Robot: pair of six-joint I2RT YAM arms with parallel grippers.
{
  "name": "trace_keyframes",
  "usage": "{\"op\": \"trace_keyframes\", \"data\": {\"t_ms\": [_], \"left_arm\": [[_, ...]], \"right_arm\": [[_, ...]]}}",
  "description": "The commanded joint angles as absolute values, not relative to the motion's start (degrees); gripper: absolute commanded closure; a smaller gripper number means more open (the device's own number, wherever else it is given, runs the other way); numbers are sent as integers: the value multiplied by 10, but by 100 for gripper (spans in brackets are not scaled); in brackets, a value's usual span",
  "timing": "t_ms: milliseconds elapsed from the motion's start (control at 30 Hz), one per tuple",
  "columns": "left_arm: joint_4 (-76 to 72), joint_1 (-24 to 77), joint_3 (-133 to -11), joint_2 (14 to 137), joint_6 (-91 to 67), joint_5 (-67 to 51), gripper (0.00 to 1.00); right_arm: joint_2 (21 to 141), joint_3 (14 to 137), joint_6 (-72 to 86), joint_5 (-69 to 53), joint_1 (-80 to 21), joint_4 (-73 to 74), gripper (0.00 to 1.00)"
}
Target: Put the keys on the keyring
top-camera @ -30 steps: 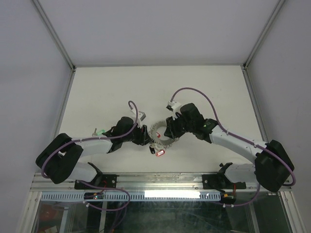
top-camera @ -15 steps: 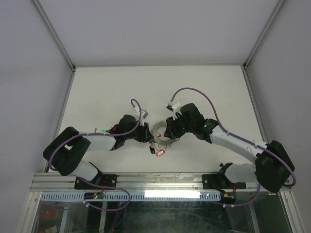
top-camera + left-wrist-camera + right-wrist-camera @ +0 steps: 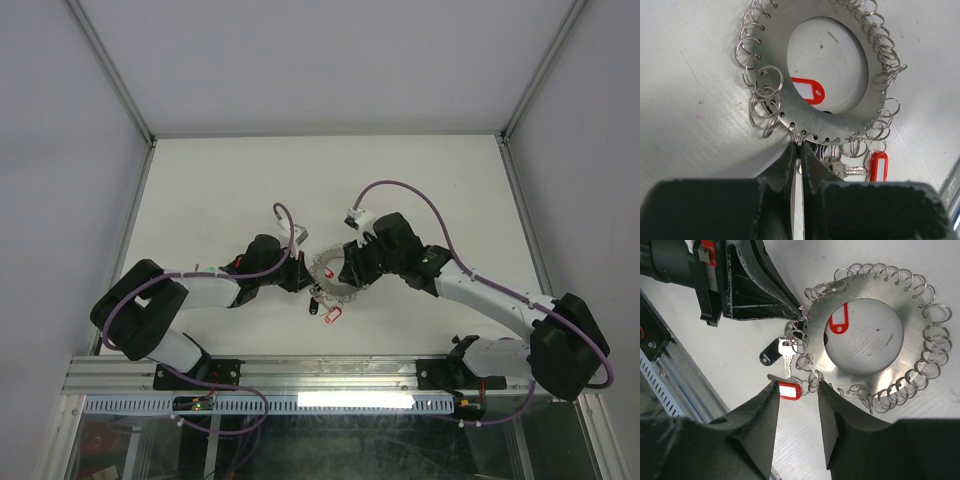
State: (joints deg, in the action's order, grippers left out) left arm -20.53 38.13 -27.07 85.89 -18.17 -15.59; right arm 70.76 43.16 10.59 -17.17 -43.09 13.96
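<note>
The keyring (image 3: 777,47) is a flat grey metal disc with a big round hole and many small split rings along its rim. It lies on the white table (image 3: 220,190) between the arms and also shows in the top view (image 3: 333,291) and the right wrist view (image 3: 865,287). My left gripper (image 3: 799,146) is shut on one split ring at the disc's near rim. My right gripper (image 3: 797,386) is part open, well above the table, with a red-tagged key (image 3: 789,390) below its fingertips. A second red tag (image 3: 807,91) shows through the hole. No green-headed key shows.
A silvery key (image 3: 786,360) and a black-headed key (image 3: 771,354) hang from rim rings beside the red tag. The metal rail (image 3: 330,372) at the table's near edge runs well in front of both grippers. White walls close in the table on three sides.
The left arm's shoulder and elbow have swung up and right, and its gripper has pushed a little closer to the keyring. The right arm has barely moved.
</note>
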Motion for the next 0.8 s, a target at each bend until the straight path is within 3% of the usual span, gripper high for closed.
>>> {"op": "trace_keyframes", "data": {"t_ms": [0,300,500,767], "left_arm": [[-224,377,-289,821,-146,-198,100],[-180,379,-310,768,-104,-231,100],[-106,407,-357,763,-72,-180,100],[-104,462,-375,723,46,-160,100]], "right_arm": [[667,430,95,-159,-432,119,60],[624,410,80,-145,-432,88,60],[564,367,50,-137,-432,10,60],[480,322,-26,-156,-432,-61,51]]}}
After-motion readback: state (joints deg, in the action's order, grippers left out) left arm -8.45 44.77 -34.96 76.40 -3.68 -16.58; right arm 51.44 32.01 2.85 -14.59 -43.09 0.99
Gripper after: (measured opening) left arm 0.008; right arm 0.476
